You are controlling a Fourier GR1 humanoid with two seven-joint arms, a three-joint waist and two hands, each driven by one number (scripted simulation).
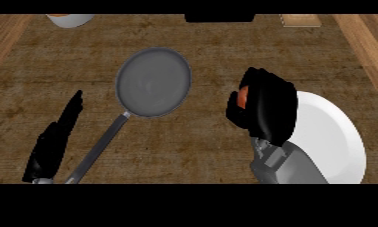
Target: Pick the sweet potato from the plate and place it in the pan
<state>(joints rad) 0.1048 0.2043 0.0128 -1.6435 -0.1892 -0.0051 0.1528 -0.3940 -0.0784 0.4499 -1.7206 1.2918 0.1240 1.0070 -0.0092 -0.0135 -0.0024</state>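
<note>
Right robot hand [266, 108] curled round sweet potato [241, 97] | left robot hand [55, 138] open | wooden counter [221, 46]

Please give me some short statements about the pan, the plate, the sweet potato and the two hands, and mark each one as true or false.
1. The round grey metal pan holds the orange sweet potato. False: the pan holds nothing.
2. The black right hand is curled round the sweet potato. True.
3. The round white plate lies to the left of the pan. False: it lies to the pan's right.
4. The black left hand grips the pan's long handle. False: it rests open beside the handle, apart from it.
5. The handle points toward the view's lower edge. True.
</note>
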